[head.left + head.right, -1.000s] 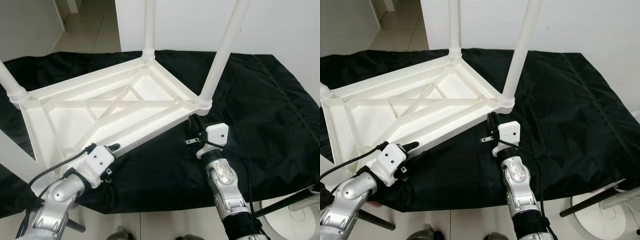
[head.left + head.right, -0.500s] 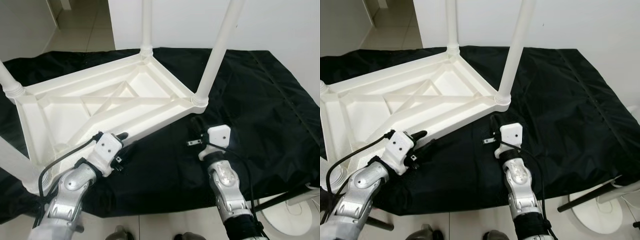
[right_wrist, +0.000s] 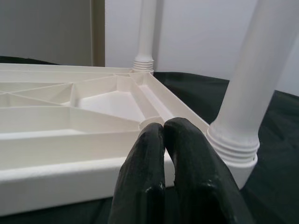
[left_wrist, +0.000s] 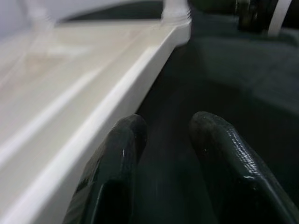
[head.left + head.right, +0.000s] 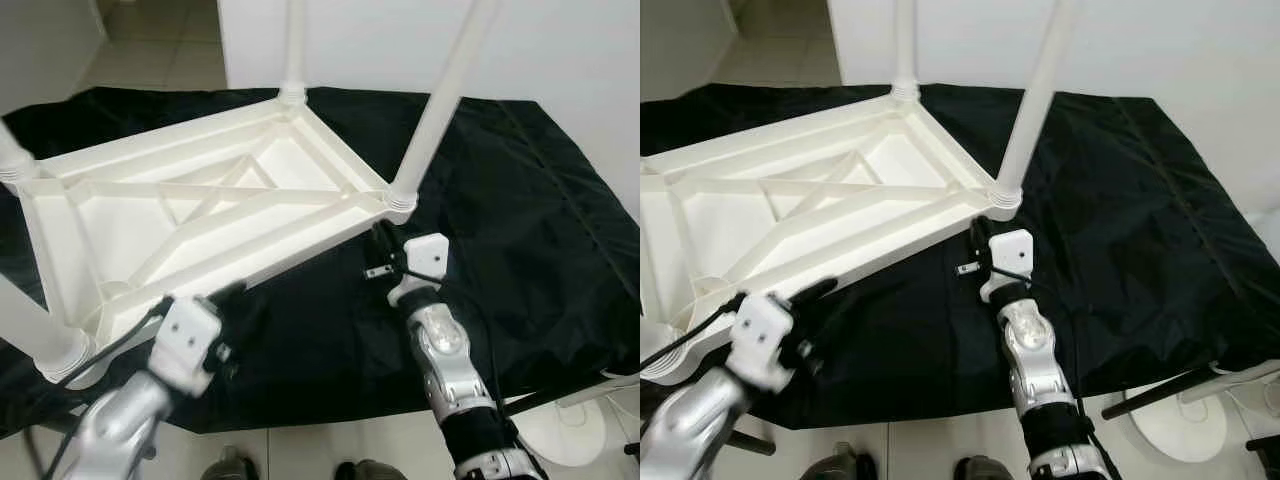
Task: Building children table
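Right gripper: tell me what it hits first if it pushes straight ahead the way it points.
Most likely the near rim of the upturned white table top, just beside the corner leg; the right gripper sits shut, close before that edge.

Bright even light; left wrist view blurred

Both silver arms reach forward and low, the left gripper [image 5: 232, 297] angled up to the right with its two black fingers [image 4: 114, 158] slightly parted, the right gripper [image 5: 381, 238] pointing ahead with its fingers [image 3: 149, 172] pressed together.
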### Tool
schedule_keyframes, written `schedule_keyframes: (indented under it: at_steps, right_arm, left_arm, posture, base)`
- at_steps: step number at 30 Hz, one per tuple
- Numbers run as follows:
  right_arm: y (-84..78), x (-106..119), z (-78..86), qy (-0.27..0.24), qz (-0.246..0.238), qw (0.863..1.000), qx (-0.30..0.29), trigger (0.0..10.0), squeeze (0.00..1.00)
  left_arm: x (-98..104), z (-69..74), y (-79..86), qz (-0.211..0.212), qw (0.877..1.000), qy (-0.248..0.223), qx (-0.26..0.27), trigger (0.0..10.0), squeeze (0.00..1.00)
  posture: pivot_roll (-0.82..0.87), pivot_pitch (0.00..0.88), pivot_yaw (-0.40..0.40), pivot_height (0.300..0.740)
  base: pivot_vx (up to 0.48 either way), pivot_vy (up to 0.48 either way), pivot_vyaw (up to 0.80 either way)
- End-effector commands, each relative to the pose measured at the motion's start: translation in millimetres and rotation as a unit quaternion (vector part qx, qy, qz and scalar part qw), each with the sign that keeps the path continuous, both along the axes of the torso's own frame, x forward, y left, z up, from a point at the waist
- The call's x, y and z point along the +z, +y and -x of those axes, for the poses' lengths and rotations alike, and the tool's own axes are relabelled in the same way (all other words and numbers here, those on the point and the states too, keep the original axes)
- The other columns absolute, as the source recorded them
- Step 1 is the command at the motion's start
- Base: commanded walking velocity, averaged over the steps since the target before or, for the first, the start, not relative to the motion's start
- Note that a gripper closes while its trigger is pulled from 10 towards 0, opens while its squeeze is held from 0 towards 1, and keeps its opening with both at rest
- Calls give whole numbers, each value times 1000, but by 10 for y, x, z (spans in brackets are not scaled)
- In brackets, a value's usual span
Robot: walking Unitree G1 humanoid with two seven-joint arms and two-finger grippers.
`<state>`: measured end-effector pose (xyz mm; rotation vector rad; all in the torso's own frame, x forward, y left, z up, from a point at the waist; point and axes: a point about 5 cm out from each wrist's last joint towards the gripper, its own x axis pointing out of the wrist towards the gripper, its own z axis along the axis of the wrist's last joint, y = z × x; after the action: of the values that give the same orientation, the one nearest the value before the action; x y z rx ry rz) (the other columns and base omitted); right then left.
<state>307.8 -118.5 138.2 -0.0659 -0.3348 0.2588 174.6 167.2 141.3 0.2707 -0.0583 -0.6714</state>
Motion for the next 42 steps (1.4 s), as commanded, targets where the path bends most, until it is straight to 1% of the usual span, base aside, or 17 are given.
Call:
schedule_keyframes:
  at_steps: [1,5,7,8,12,19,23,27,29,30,31,32,33,35,36,38,42]
  right_arm:
    - [9,-57,-8,12,2,1000,8,10000,0]
    - [17,-61,-20,14,3,1000,12,10000,0]
    - [21,-63,-31,14,4,1000,14,10000,0]
    - [21,-63,-31,14,4,1000,14,10000,0]
    - [36,-59,-63,13,5,1000,15,10000,0]
    - [42,-60,-100,13,5,1000,16,10000,0]
    - [63,-54,-124,11,3,1000,18,10000,0]
    - [90,-54,-125,11,1,1000,22,10000,0]
    - [90,-54,-125,11,1,1000,22,10000,0]
    - [111,-60,-121,12,0,1000,25,10000,0]
    - [111,-60,-121,12,0,1000,25,10000,0]
    - [140,-69,-119,13,-2,1000,29,10000,0]
    - [150,-74,-118,13,-3,999,29,10000,0]
    - [150,-74,-118,13,-3,999,29,10000,0]
    - [162,-80,-120,13,-4,999,30,10000,0]
    - [167,-82,-120,13,-5,999,31,10000,0]
    - [170,-83,-122,13,-5,999,31,10000,0]
  left_arm:
    - [134,102,88,-2,1000,9,-26,10000,0]
    - [156,229,230,-30,997,42,-51,10000,0]
    - [170,309,429,-100,992,53,-52,10000,0]
    - [170,309,429,-100,992,53,-52,10000,0]
    - [292,397,801,-164,981,106,-19,10000,0]
    - [458,432,930,-192,974,123,7,10000,0]
    - [635,503,1089,-243,959,138,42,10000,0]
    - [667,557,1216,-275,946,155,69,10000,0]
    - [667,557,1216,-275,946,155,69,10000,0]
    - [677,591,1335,-296,936,165,96,10000,0]
    - [677,591,1335,-296,936,165,96,10000,0]
    - [724,619,1551,-312,923,170,146,10000,0]
    - [739,619,1648,-318,918,167,169,10000,0]
    - [739,619,1648,-318,918,167,169,10000,0]
    - [777,578,1815,-333,908,139,214,10000,0]
    - [789,549,1888,-336,903,125,239,10000,0]
    - [796,518,1951,-327,899,120,265,10000,0]
  posture:
    - [129,85,-68,740]
    - [130,86,-68,740]
    - [135,87,-71,740]
    - [135,87,-71,740]
    - [144,86,-72,740]
    - [167,80,-77,740]
    - [201,84,-82,740]
    - [216,89,-85,740]
    - [216,89,-85,740]
    - [223,92,-86,740]
    - [223,92,-86,740]
    - [232,95,-83,740]
    - [237,98,-81,740]
    - [237,98,-81,740]
    - [236,97,-77,740]
    - [238,98,-74,740]
    - [237,97,-73,740]
  base:
    - [0,0,0]
    - [0,0,0]
    - [0,0,0]
    - [0,0,0]
    - [0,0,0]
    - [0,0,0]
    - [0,0,0]
    - [0,0,0]
    - [0,0,0]
    - [0,0,0]
    - [0,0,0]
    - [0,0,0]
    - [0,0,0]
    - [0,0,0]
    - [0,0,0]
    - [0,0,0]
    - [0,0,0]
